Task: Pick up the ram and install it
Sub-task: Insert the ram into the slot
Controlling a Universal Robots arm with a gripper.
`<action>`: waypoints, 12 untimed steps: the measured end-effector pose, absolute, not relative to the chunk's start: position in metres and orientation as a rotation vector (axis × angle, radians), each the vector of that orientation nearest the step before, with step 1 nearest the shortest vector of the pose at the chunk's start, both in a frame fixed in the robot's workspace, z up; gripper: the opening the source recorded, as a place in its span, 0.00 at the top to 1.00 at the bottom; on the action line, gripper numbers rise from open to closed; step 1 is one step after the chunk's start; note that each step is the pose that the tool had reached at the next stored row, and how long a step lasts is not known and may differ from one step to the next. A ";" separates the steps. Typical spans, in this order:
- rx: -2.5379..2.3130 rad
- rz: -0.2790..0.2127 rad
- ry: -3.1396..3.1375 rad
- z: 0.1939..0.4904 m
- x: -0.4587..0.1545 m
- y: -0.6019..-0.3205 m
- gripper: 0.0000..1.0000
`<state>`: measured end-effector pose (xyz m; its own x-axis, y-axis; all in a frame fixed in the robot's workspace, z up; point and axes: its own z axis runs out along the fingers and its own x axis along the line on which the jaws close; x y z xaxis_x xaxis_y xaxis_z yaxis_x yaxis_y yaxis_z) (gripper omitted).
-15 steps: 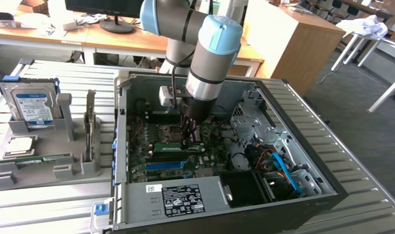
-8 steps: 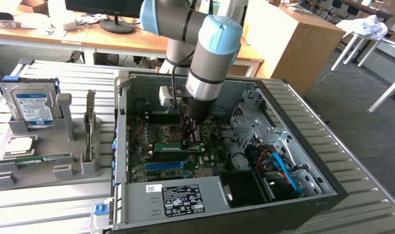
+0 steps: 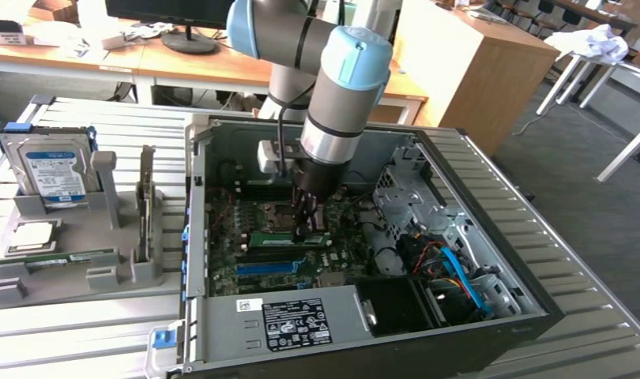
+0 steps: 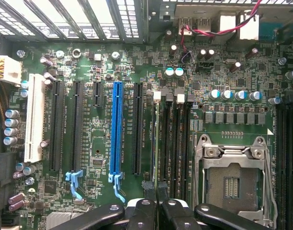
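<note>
Exterior view shows the hand (image 3: pixel 305 229) low inside the open computer case (image 3: pixel 489 237), fingers nearly closed; the ram (image 3: pixel 288 237), a green stick, is held upright between them, apparently seated in a slot, so installation looks largely done

Open-topped computer case (image 3: pixel 531 304) mid-frame in exterior view: entry from above only, metal walls on all sides. Arm (image 3: pixel 336 103) drops through opening; pincer (image 3: pixel 307 229) shut, low over motherboard (image 3: pixel 288 253), gripping ram (image 3: pixel 288 238) over memory slots (image 4: pixel 172 143). Obstacles close by: drive cage (image 3: pixel 404 189) and blue cables (image 3: pixel 457 272) toward frame right, power supply (image 3: pixel 283 324) at lower edge. Wrist view: empty processor socket (image 4: pixel 232 179) beside memory slots, blue expansion slot (image 4: pixel 116 129) on other side. Surface (image 3: pixel 77 339) at frame left carries holder rack (image 3: pixel 77 268) with upright hard drive (image 3: pixel 51 170).
</note>
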<state>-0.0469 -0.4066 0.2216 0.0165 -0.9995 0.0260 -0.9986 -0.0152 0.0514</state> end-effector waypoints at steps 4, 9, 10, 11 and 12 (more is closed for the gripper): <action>2.199 -0.027 -2.166 0.221 -0.047 -0.407 0.87; 2.199 -0.027 -2.166 0.220 -0.047 -0.407 0.87; 2.199 -0.027 -2.166 0.220 -0.047 -0.407 0.87; 2.199 -0.027 -2.166 0.220 -0.047 -0.407 0.87; 2.199 -0.027 -2.166 0.220 -0.047 -0.407 0.87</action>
<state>-0.0469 -0.4066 0.2196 0.0159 -0.9995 0.0260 -0.9986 -0.0146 0.0514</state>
